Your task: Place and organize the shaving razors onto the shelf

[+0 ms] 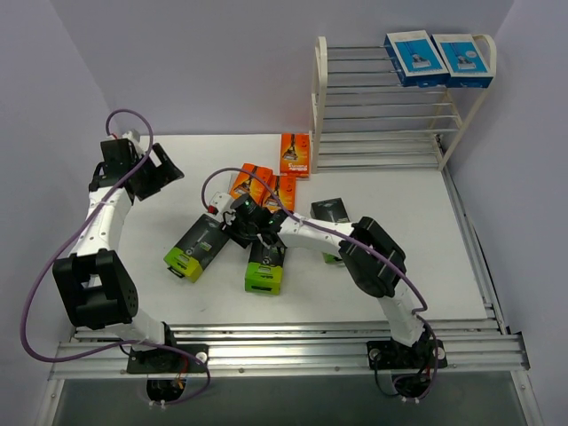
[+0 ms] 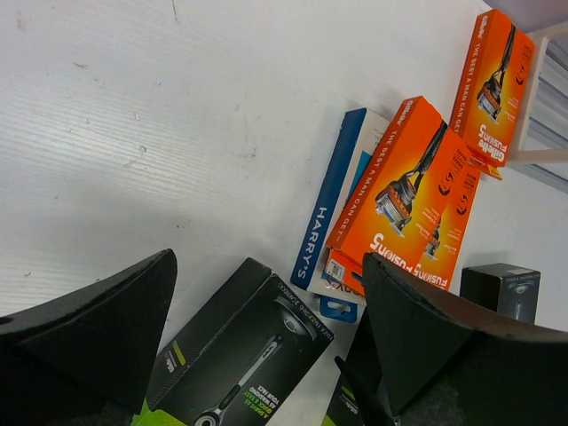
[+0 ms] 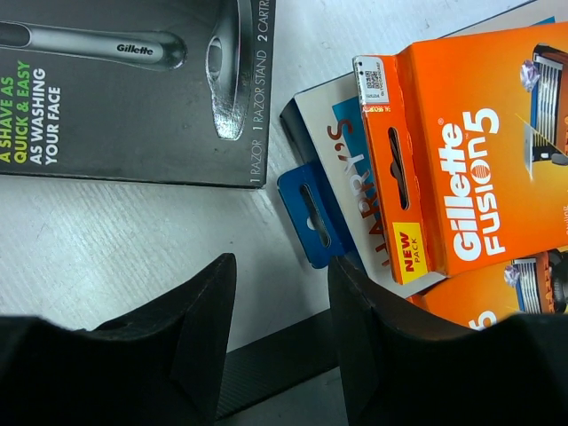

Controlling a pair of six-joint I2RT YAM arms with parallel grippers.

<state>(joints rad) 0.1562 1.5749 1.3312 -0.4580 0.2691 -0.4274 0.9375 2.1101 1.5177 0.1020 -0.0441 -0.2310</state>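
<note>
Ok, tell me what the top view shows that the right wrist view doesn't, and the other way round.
Top only: the shelf, two blue packs on its top tier, a lone orange pack at its foot. Right wrist only: a blue-and-white pack tucked under stacked orange packs, its blue hang tab sticking out. Both: those orange packs, a black pack, the right tool, open and empty.

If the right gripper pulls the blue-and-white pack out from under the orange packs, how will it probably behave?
The blue-and-white pack looks like stiff cardboard, so it should keep its shape. Since the orange packs lie on it, pulling would probably drag or tip them. Its thin hang tab may bend if gripped.
</note>
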